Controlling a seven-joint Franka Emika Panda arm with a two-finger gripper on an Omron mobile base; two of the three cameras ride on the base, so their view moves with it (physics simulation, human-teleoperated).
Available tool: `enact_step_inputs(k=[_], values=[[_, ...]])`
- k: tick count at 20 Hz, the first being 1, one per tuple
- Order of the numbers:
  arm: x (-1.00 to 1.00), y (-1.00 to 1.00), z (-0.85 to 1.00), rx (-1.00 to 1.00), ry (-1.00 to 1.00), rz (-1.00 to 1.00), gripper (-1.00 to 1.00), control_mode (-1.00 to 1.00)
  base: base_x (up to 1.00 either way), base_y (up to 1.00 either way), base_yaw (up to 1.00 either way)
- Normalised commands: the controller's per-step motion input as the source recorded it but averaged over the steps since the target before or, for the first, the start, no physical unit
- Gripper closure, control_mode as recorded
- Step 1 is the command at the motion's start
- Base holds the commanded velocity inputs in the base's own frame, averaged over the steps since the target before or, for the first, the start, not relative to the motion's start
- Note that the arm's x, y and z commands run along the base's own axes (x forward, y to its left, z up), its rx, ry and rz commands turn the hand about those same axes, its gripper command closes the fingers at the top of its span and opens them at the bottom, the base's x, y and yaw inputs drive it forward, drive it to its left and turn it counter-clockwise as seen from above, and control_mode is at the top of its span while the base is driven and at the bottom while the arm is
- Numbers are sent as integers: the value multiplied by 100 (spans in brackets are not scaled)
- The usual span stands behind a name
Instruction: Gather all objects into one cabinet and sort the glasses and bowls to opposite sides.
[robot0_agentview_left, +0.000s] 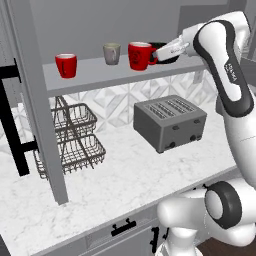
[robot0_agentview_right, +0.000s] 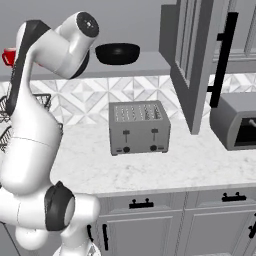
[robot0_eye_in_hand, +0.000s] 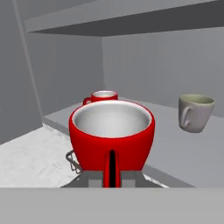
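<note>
The near red cup (robot0_eye_in_hand: 112, 133) sits straight ahead of the gripper (robot0_eye_in_hand: 112, 175) in the hand view, its thin handle running down between the 2 fingertips. The jaws are drawn in tight on that handle, holding the cup. From the left base view this cup (robot0_agentview_left: 139, 55) is held upright in the air just in front of the edge of the cabinet shelf (robot0_agentview_left: 90, 75), with the gripper (robot0_agentview_left: 159, 53) reaching in from its right.

Just left of it on the shelf is the grey cup (robot0_agentview_left: 112, 53), set a little further back, close but apart. Well left again stands the second red cup (robot0_agentview_left: 66, 65), near the front edge, with bare shelf between it and the grey cup.

The black bowl (robot0_agentview_right: 118, 53) rests on the right part of the shelf, behind the hand.

Below, the toaster (robot0_agentview_left: 170, 122) stands on the marble counter (robot0_agentview_left: 125, 185), with a wire rack (robot0_agentview_left: 75, 140) to its left beside the open cabinet door (robot0_agentview_left: 37, 100).
</note>
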Motion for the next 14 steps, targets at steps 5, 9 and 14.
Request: enact_step_inputs(k=[5,9,14], values=[[3,2,-8,0,1,0,100,-100,0,0,0],[10,4,-47,0,2,1,100,-100,0,0,0],[1,0,-16,0,1,0,100,-100,0,0,0]])
